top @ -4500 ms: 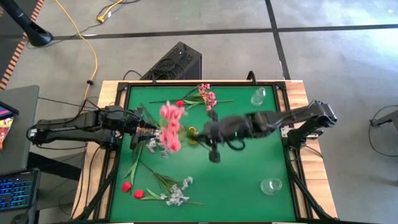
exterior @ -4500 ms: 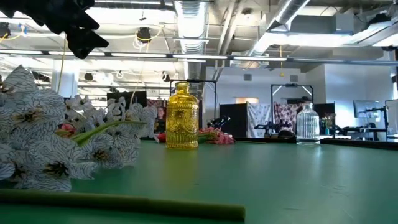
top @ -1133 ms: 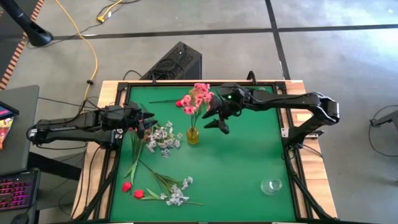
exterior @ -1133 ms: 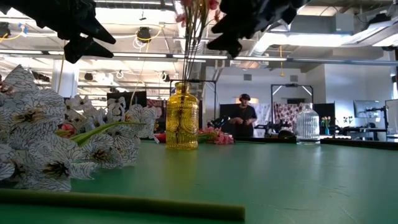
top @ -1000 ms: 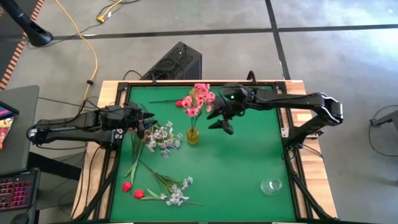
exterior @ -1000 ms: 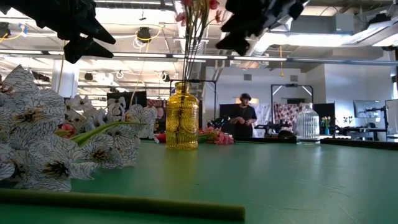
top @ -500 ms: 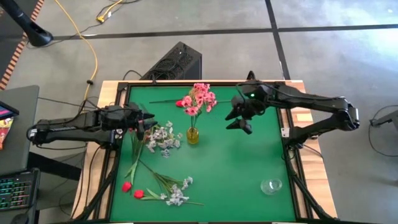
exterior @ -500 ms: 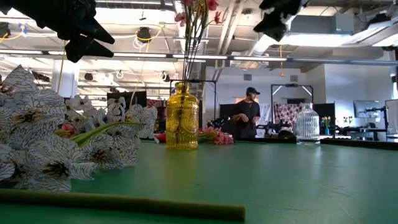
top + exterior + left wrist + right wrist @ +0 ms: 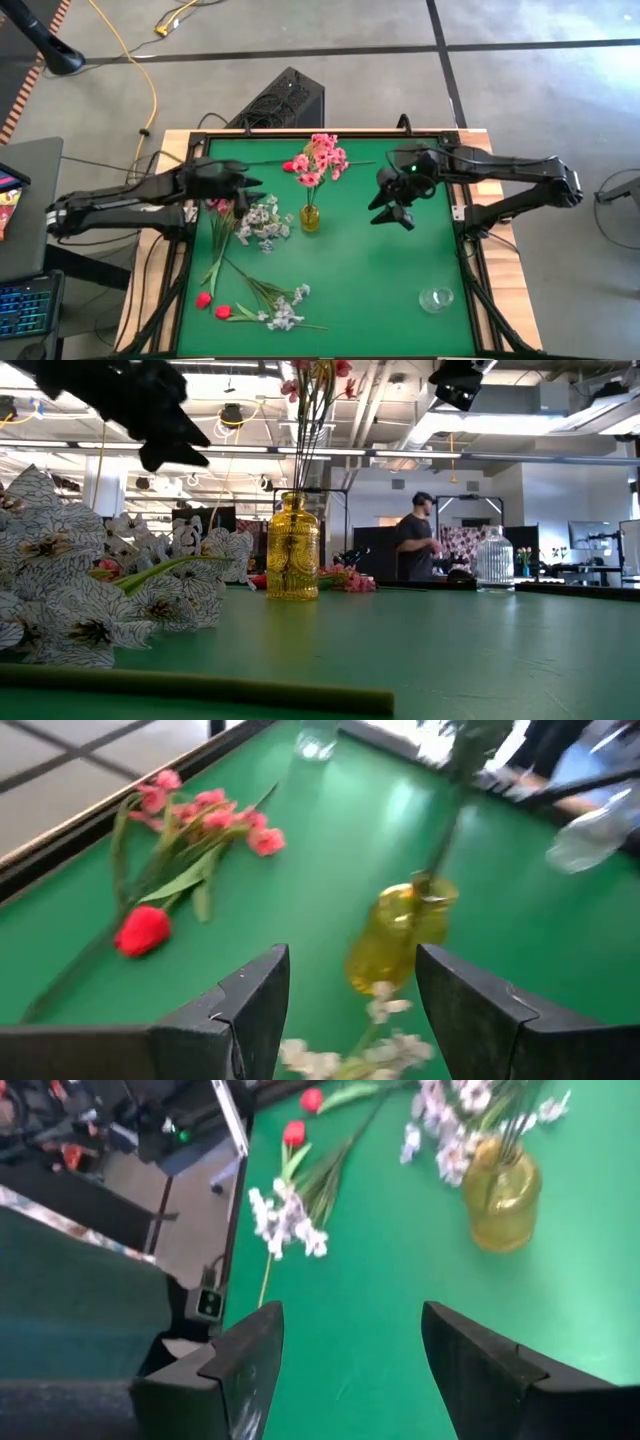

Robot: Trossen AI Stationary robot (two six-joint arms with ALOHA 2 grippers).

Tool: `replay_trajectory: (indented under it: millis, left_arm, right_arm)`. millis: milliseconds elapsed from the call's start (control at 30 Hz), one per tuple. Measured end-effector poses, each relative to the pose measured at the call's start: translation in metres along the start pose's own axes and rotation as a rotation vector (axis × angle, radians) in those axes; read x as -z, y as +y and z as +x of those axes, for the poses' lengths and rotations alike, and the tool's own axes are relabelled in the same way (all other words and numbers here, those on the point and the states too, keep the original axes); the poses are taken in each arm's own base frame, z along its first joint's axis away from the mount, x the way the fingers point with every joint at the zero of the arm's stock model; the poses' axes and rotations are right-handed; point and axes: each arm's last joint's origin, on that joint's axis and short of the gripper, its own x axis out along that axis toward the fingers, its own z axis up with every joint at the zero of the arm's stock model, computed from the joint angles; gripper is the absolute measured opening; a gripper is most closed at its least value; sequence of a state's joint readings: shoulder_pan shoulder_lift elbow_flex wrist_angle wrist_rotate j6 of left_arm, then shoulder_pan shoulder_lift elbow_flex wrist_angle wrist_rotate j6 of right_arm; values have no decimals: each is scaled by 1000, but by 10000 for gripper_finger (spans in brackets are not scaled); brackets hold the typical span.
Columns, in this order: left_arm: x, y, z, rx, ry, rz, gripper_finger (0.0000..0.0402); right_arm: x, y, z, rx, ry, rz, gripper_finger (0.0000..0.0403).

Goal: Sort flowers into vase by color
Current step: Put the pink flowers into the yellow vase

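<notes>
A yellow vase (image 9: pixel 311 217) stands mid-table with a pink flower spray (image 9: pixel 318 160) upright in it. White-grey sprays lie beside it (image 9: pixel 258 222) and near the front edge (image 9: pixel 285 310). Red buds (image 9: pixel 204 299) lie at the front left. Another pink spray (image 9: pixel 200 815) and a red bud (image 9: pixel 142 930) lie on the mat behind the vase. My left gripper (image 9: pixel 256 185) hovers open left of the vase, above the white-grey spray. My right gripper (image 9: pixel 392 212) hangs open to the vase's right, high above the mat.
A clear glass vase (image 9: pixel 436 299) stands at the front right of the green mat, and a second one (image 9: pixel 495 560) toward the far right. The table's raised dark frame (image 9: pixel 190 250) rims the mat. A person walks in the room beyond the table.
My right gripper has drawn away from the pink spray in the vase, going toward the table's right edge and downward, still open. My left gripper has moved toward the vase and slightly to the far side. The pink spray stays upright in the vase.
</notes>
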State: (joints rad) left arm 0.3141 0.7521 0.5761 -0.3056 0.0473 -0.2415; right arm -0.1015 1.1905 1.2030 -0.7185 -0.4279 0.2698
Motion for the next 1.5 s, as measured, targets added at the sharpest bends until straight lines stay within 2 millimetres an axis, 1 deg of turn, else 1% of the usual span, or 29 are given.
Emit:
replay_trajectory:
  millis: [100,233,367,500,600,700,833,967,1133,1300,1400,1500]
  left_arm:
    - [-16,6,9,-74,67,50,206]
    - [-43,18,24,-239,194,140,206]
    - [-65,45,50,-351,381,234,206]
    - [-70,79,83,-372,551,320,206]
    - [-61,103,103,-335,654,354,206]
    - [-47,122,118,-270,732,372,206]
    - [-32,142,130,-234,802,374,206]
    - [-25,157,136,-224,825,394,206]
    - [-22,167,140,-200,818,436,206]
    - [-20,169,141,-156,791,494,206]
    - [-15,170,140,-165,819,516,206]
    - [-6,172,142,-164,869,502,206]
  right_arm:
    - [6,3,5,33,54,33,265]
    - [13,7,7,94,98,64,265]
    - [17,13,10,133,108,76,265]
    - [21,23,14,133,117,73,265]
    - [24,30,16,150,119,58,265]
    - [27,36,18,162,119,32,265]
    - [29,40,19,191,110,13,265]
    - [28,40,19,194,104,9,265]
    - [28,40,19,198,100,8,265]
    - [28,40,19,212,94,7,265]
    - [28,40,19,217,92,6,265]
    - [28,39,19,232,85,3,265]
